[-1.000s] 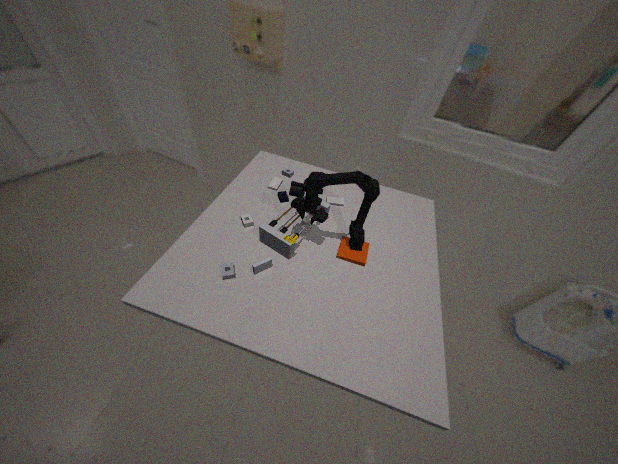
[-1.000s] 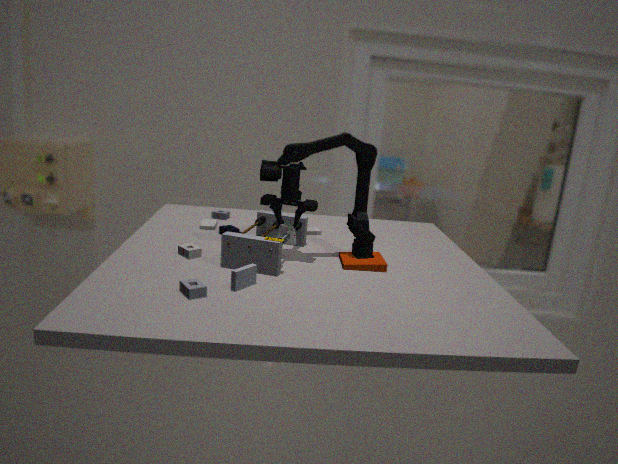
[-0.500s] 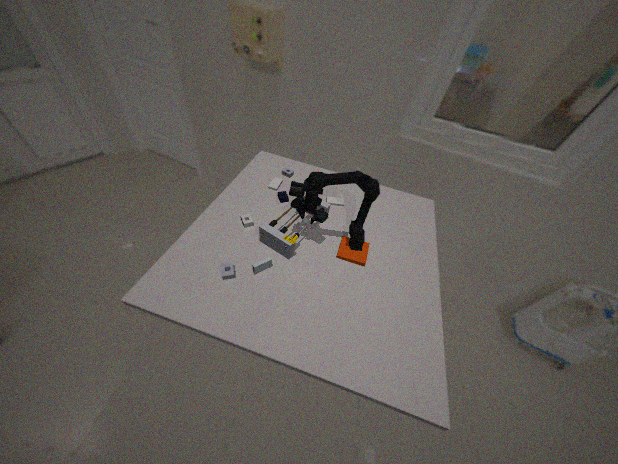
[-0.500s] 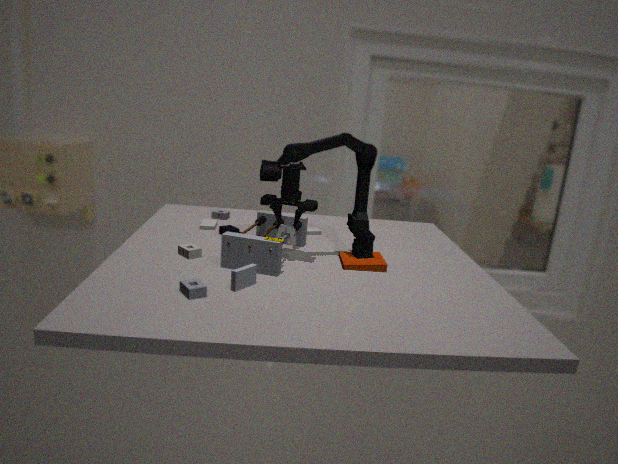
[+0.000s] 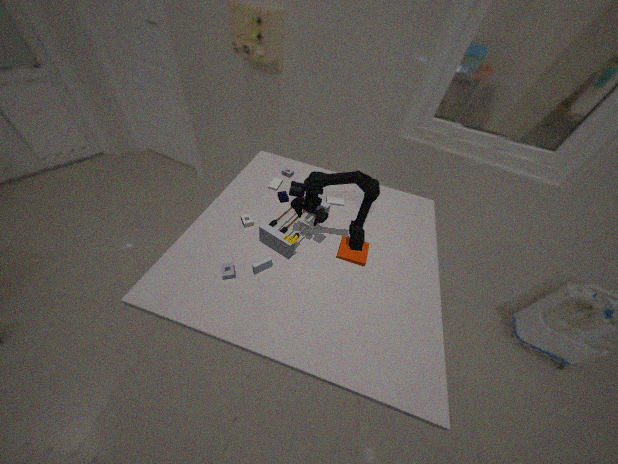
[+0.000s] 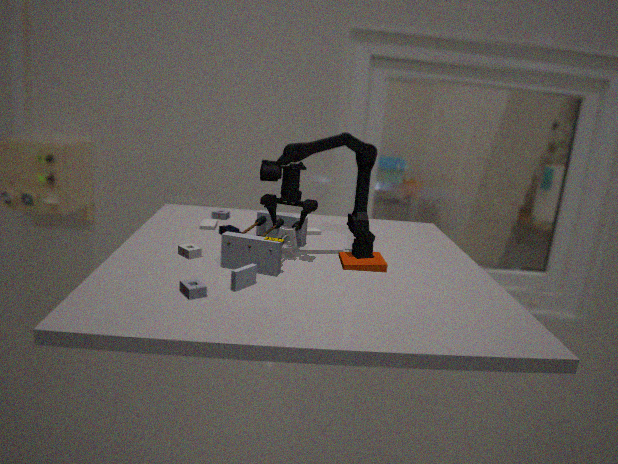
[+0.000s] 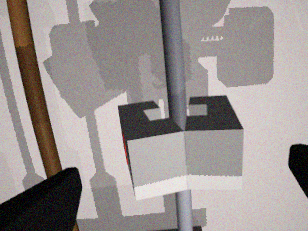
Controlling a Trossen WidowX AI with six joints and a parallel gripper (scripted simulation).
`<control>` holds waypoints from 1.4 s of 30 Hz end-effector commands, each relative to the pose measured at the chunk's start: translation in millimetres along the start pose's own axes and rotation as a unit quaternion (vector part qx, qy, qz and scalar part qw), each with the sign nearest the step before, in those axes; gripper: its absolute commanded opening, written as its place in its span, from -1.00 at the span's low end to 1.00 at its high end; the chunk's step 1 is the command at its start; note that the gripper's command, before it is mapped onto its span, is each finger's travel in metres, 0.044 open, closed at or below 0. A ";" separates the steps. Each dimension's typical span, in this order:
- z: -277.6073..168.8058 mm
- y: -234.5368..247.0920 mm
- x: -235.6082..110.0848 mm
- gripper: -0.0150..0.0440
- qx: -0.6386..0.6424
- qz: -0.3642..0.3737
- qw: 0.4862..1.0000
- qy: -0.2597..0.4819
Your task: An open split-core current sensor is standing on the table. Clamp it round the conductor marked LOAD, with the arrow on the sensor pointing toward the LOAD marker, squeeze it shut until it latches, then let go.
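One black arm (image 6: 361, 170) is arched over the desk (image 6: 400, 320), gripper (image 6: 289, 220) spread wide above a boxy grey sensor (image 7: 182, 150) still open round a smooth grey rod (image 7: 171, 41).
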State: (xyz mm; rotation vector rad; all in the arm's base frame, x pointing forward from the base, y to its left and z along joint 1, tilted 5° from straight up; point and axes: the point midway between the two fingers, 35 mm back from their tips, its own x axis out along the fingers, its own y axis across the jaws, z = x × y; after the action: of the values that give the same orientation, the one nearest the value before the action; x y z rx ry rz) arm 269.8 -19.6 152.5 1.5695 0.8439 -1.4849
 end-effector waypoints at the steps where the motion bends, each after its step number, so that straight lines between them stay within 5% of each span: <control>1: 0.0 -0.1 -0.2 1.00 0.000 0.000 1.000 0.000; 6: -1.1 -0.8 29.2 1.00 -0.001 -0.001 1.000 0.001; 32: -1.2 -1.2 61.0 1.00 -0.001 -0.001 1.000 0.001; 35: -1.1 -0.3 56.7 0.73 0.001 0.002 1.000 0.001; 42: -1.1 -0.3 56.7 0.57 0.001 0.002 1.000 0.001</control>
State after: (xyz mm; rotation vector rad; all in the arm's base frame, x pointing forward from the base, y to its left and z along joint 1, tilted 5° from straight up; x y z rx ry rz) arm 274.9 -21.7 95.4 1.5721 0.8406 -1.4842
